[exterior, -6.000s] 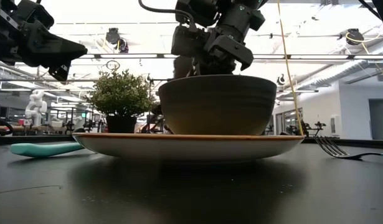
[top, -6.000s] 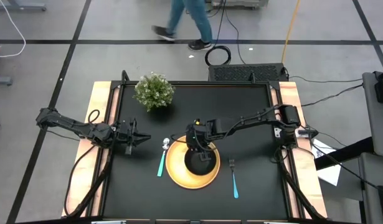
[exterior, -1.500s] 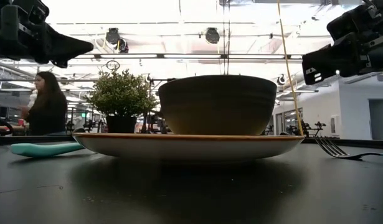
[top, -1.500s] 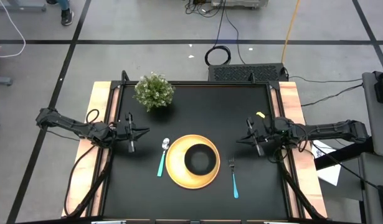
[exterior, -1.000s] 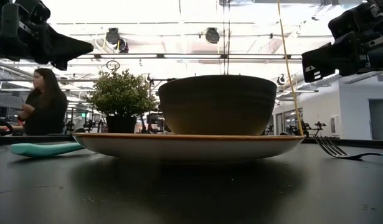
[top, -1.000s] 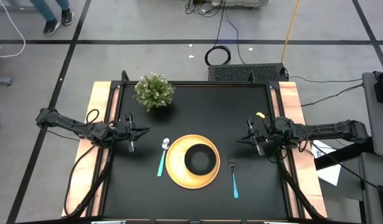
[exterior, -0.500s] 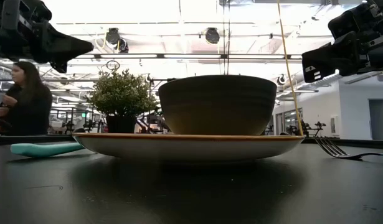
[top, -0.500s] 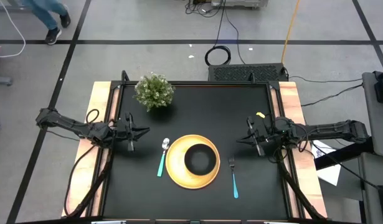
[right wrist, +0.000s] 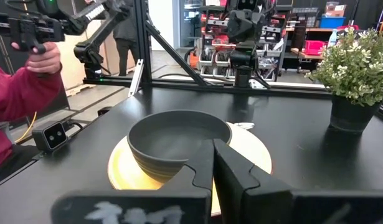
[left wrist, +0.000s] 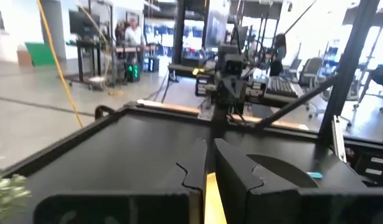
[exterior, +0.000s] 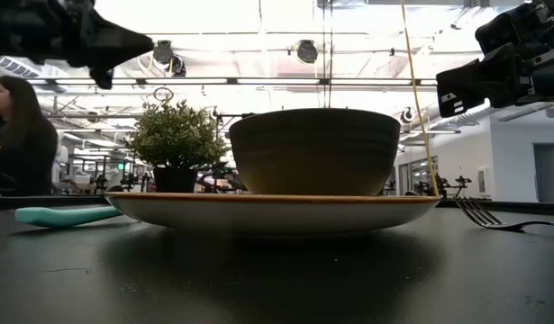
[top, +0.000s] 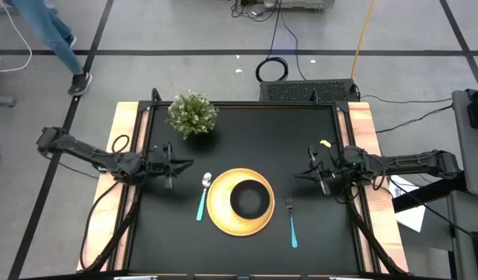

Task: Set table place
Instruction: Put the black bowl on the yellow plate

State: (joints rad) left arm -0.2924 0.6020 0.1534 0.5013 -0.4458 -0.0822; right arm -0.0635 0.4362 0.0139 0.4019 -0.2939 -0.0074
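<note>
Your left gripper hovers empty above the table's left part, its fingers drawn nearly together with only a slim gap showing in its wrist view. Just ahead of its tips and a little toward the near edge lies the teal-handled spoon, and touching distance beyond that sits the yellow plate with the black bowl resting on it. The potted plant stands behind that gripper, toward the far edge, well apart from the setting.

Your right gripper hangs over the right side with its fingers pressed together, carrying nothing. Ahead of it and nearer the front lies the teal-handled fork, just beside the plate's right rim.

Judging from how things lie, the place looks laid: plate in the middle, bowl on top, spoon to one side, fork to the other, both pieces roughly parallel and apart from the rim. The spoon may be canted slightly, though the overhead view is too small to be sure. Still, some work seems left for the left arm.
</note>
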